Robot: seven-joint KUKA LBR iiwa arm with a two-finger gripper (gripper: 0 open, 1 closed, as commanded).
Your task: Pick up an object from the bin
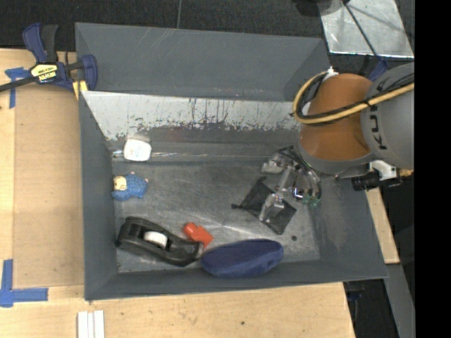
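Blue oval pouch (pixel 242 257) lies against the near edge of the bin (pixel 211 69), beside a black tape dispenser (pixel 151 241). The gripper (pixel 268 208) is low over a flat black object towards the right edge, fingers apart, holding nothing.

One white block (pixel 137 150), one small blue figure (pixel 130 186), one black tape dispenser (pixel 151 241), one orange piece (pixel 198 233), one dark-blue oval (pixel 242 258), perhaps a pouch.

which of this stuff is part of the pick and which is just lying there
Job: two-finger gripper, open over a flat black object; grey metal bin.
Lying about: dark blue oval cushion, orange plastic piece, black tape dispenser, small blue toy figure, white block.
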